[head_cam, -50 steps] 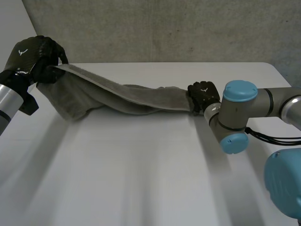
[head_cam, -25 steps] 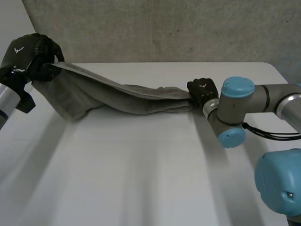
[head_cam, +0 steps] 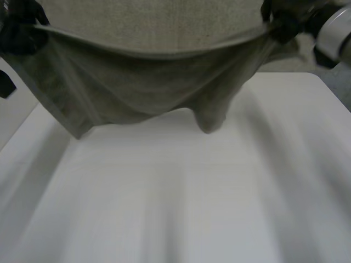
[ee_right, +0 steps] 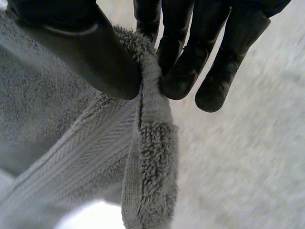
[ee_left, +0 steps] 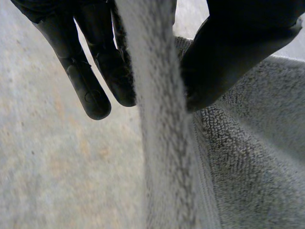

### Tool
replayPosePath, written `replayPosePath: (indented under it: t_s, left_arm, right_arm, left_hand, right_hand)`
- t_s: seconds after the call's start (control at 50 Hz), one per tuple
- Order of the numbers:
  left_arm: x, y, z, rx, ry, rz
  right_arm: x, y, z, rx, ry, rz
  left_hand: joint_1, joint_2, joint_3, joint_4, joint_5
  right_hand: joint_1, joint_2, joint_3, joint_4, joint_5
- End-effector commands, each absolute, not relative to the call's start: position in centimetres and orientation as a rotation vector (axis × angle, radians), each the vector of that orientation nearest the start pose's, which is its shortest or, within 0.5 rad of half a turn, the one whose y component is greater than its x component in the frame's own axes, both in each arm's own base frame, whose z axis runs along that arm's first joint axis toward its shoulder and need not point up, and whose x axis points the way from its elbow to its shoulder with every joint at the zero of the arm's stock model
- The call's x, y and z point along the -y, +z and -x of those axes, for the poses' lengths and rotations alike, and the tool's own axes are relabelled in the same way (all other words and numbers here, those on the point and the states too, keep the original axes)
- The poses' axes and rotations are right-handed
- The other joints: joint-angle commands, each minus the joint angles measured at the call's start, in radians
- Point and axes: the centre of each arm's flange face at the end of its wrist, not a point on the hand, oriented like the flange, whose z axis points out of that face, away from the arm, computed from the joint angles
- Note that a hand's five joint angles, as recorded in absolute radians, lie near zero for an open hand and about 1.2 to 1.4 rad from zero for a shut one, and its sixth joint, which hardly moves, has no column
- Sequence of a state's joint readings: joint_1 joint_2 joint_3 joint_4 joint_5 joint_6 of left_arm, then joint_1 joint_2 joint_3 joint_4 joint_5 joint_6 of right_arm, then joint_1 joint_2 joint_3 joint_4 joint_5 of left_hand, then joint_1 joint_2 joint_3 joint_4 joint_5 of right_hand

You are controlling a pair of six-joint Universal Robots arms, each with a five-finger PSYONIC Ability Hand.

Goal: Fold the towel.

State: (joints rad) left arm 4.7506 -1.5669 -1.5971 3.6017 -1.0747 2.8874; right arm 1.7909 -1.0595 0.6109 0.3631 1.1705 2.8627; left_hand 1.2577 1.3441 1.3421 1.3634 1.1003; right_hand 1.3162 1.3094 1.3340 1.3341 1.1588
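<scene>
While the grey towel (head_cam: 153, 82) hangs spread across the upper half of the head view, its lower edge sags toward the white table (head_cam: 192, 208), lowest left of centre; contact cannot be told. Left hand (head_cam: 19, 33), upper left of frame: raised, thumb and straight fingers (ee_left: 90, 90) pinching one top corner. Right hand (head_cam: 282, 24), upper right: raised, thumb and fingers clamped on the opposite top corner, hem bunched between them.
</scene>
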Motion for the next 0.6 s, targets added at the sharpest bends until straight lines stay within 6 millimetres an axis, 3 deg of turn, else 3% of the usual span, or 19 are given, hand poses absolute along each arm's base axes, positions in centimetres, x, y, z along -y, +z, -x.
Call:
replayPosePath:
  t_s: [0.02, 0.06, 0.14, 0.2, 0.26, 0.28, 0.32, 0.42, 0.5, 0.54, 0.56, 0.6]
  left_arm:
    - [32.5, 38.1, 14.8, -1.938, -2.985, -0.405]
    - [32.7, 38.2, 14.6, -1.947, -2.976, -0.394]
    - [33.8, 37.7, 14.3, -1.992, -2.946, -0.373]
    - [37.7, 33.9, 14.9, -2.194, -2.822, -0.362]
    - [38.8, 32.8, 15.6, -2.246, -2.787, -0.386]
    - [39.8, 31.6, 16.5, -2.29, -2.751, -0.424]
    - [41.6, 30.1, 18.5, -2.291, -2.713, -0.532]
    - [43.4, 29.2, 19.5, -2.217, -2.681, -0.565]
    - [44.9, 30.7, 20.3, -2.047, -2.728, -0.523]
    - [45.6, 34.7, 20.2, -1.845, -2.835, -0.454]
    - [45.6, 34.7, 20.2, -1.844, -2.836, -0.454]
    - [45.4, 38.4, 20.1, -1.653, -2.933, -0.425]
  right_arm:
    - [32.6, 44.6, -22.7, -1.625, -2.284, 0.914]
    - [33.4, 44.8, -21.3, -1.677, -2.285, 0.9]
    - [34.6, 43.7, -21.2, -1.736, -2.253, 0.924]
    - [36.1, 40.4, -23.3, -1.786, -2.205, 1.077]
    - [36.4, 39.3, -24.4, -1.787, -2.187, 1.125]
    - [36.7, 38.0, -25.4, -1.796, -2.176, 1.17]
    - [37.7, 35.4, -27.1, -1.832, -2.182, 1.233]
    - [39.4, 33.3, -29.4, -1.784, -2.316, 1.266]
    - [40.4, 33.7, -30.1, -1.696, -2.447, 1.223]
    - [40.8, 36.0, -30.2, -1.552, -2.61, 1.153]
    - [40.8, 36.0, -30.2, -1.552, -2.611, 1.152]
    - [40.5, 39.5, -29.9, -1.385, -2.786, 1.054]
  left_hand:
    - [0.139, 0.052, 0.054, 0.033, 0.121]
    - [0.139, 0.052, 0.054, 0.033, 0.121]
    - [0.139, 0.052, 0.054, 0.033, 0.121]
    - [0.139, 0.052, 0.054, 0.033, 0.121]
    - [0.139, 0.052, 0.054, 0.033, 0.121]
    - [0.139, 0.052, 0.054, 0.033, 0.121]
    - [0.139, 0.052, 0.054, 0.033, 0.121]
    - [0.139, 0.052, 0.054, 0.033, 0.121]
    - [0.139, 0.052, 0.054, 0.033, 0.121]
    - [0.139, 0.052, 0.054, 0.033, 0.121]
    - [0.139, 0.052, 0.054, 0.033, 0.121]
    - [0.139, 0.052, 0.054, 0.033, 0.121]
  right_hand:
    - [0.08, 0.087, 0.062, 0.062, 0.063]
    - [0.08, 0.087, 0.062, 0.062, 0.063]
    - [0.08, 0.087, 0.062, 0.062, 0.063]
    - [0.08, 0.087, 0.062, 0.062, 0.063]
    - [0.08, 0.087, 0.062, 0.062, 0.063]
    - [0.08, 0.087, 0.062, 0.062, 0.063]
    - [0.08, 0.087, 0.062, 0.062, 0.063]
    - [0.08, 0.087, 0.062, 0.062, 0.063]
    - [0.08, 0.087, 0.062, 0.062, 0.063]
    - [0.08, 0.087, 0.062, 0.062, 0.063]
    - [0.08, 0.087, 0.062, 0.062, 0.063]
    - [0.08, 0.087, 0.062, 0.062, 0.063]
